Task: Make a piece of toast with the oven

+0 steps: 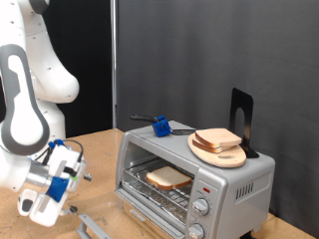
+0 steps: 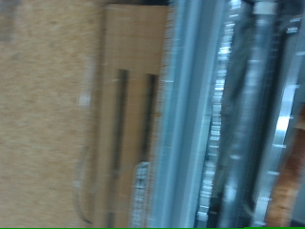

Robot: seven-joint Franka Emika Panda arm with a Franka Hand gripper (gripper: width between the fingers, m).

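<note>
The gripper hangs low at about eight o'clock in the exterior view, just above the wooden table and off to the nine o'clock side of the oven. Its blue-and-white fingers point down and toward the oven, and nothing shows between them; whether they stand apart or together I cannot tell, since the hand is small and angled here and the wrist view shows no fingertips at all. That wrist view is badly blurred, giving only tan wood and streaks of silver metal, which I judge to be the oven's open door or rack edge.

Going outward to three o'clock of the gripper, the oven's glass door is dropped open, and the piece of toast lies flat on the wire rack inside the chamber. On the oven's roof, toward one o'clock, a round wooden board carries the other slices of bread, with a dark stand behind it and a blue-handled tool near twelve o'clock.

By my reading, loading is done: the slice is in. The door is not yet shut, and the two knobs at the front panel look untouched, so closing and timing appear to remain.
</note>
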